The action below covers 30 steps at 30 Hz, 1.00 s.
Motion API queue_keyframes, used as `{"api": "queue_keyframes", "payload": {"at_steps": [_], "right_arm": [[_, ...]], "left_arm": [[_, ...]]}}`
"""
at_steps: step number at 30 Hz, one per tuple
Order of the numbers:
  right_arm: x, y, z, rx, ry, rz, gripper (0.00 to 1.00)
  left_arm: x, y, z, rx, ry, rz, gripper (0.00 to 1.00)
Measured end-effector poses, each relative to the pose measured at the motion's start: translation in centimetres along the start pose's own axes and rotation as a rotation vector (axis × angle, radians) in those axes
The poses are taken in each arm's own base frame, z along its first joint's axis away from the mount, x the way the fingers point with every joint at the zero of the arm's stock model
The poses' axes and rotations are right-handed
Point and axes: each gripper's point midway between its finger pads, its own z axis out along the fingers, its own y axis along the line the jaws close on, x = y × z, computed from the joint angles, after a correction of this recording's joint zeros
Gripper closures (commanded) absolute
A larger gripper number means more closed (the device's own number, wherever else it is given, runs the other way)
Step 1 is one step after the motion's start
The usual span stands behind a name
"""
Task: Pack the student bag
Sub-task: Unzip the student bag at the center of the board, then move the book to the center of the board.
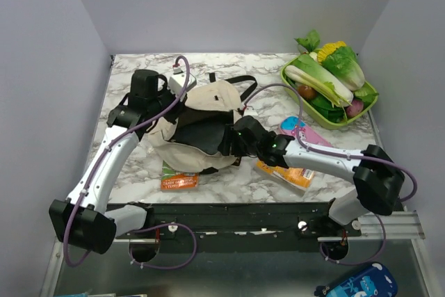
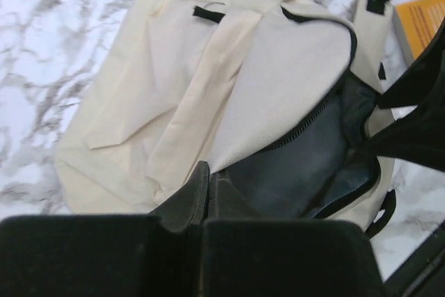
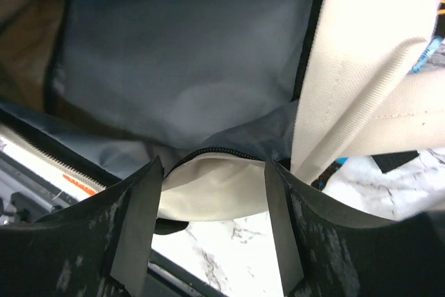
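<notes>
Top external, one student bag (image 1: 208, 99), one basket (image 1: 336, 126)

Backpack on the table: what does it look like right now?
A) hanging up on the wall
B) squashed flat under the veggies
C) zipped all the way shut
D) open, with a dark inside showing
D: the student bag lies on the table with its top gaping open, and the dark lining shows through the opening.
</notes>
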Motion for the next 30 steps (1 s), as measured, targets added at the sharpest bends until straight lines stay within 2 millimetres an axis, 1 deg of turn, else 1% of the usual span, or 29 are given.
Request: {"api": "queue_keyframes", "payload": {"at_steps": [4,6,9,10,12,14,16,20,22,24,27,30], "right_arm": [[0.0,0.5,2.4,0.02,0.022,-0.03,0.34],[-0.6,1.2,3.3,0.019,0.019,-0.047,0.34],[-2.1,2.1,4.5,0.014,0.001,-0.061,0.27],[-2.7,2.2,4.8,0.014,-0.008,-0.061,0.22],[-3.9,1.7,5.0,0.022,-0.026,-0.055,0.2],[-5.0,0.6,5.0,0.04,-0.04,-0.041,0.17],[-5.8,-0.9,4.9,0.065,-0.051,-0.022,0.16],[-7.1,-6.4,3.8,0.163,-0.06,0.042,0.16],[-7.7,-8.5,3.7,0.209,-0.06,0.067,0.16],[-7.9,-10.5,3.8,0.258,-0.051,0.081,0.16],[-6.8,-11.4,4.4,0.294,-0.011,0.076,0.15],[-5.7,-12.1,5.7,0.321,0.029,0.072,0.15]], "left_arm": [[-1.9,2.4,-2.0,-0.118,-0.083,0.002,1.0],[-2.4,3.3,-2.5,-0.155,-0.102,-0.002,1.0],[-3.1,5.4,-3.5,-0.229,-0.133,-0.023,1.0],[-3.2,6.1,-3.8,-0.255,-0.14,-0.029,1.0],[-3.3,7.0,-4.1,-0.287,-0.147,-0.035,1.0],[-3.3,7.6,-4.2,-0.311,-0.152,-0.035,1.0],[-2.7,8.0,-3.9,-0.33,-0.15,-0.037,1.0],[0.1,8.4,-2.8,-0.335,-0.103,-0.068,1.0],[1.5,8.2,-2.2,-0.326,-0.079,-0.083,1.0],[2.3,7.8,-1.9,-0.313,-0.068,-0.093,1.0],[2.6,7.5,-1.8,-0.302,-0.067,-0.097,1.0],[2.5,7.4,-1.9,-0.302,-0.074,-0.094,1.0]]}}
